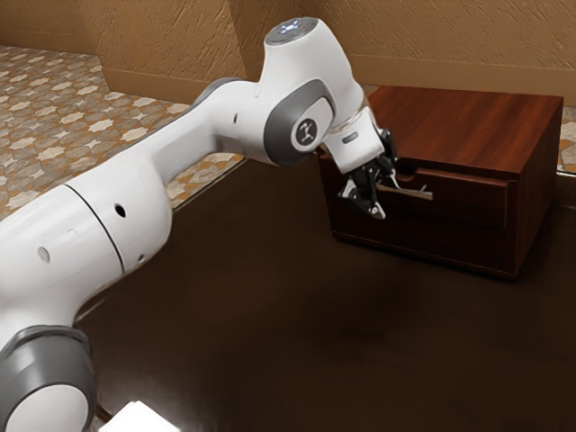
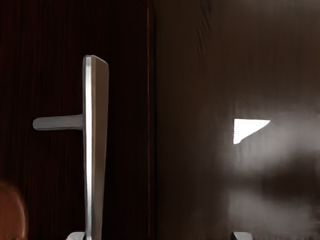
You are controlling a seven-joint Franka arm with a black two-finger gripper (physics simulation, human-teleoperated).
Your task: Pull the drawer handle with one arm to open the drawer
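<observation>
Approach done, pull outstanding. The gripper (image 1: 366,202) stands at the near end of the handle (image 1: 409,190), fingers spread. In the wrist view the bar (image 2: 95,150) lies just inside one fingertip (image 2: 75,235), not yet clamped. The drawer (image 1: 468,202) sits in the cabinet (image 1: 468,117) at the exterior view's right, apparently near flush. Remaining: close, then pull.

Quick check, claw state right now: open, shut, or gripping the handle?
The claw: open, fingers spread at the end of the drawer handle, not clamped on it.
</observation>
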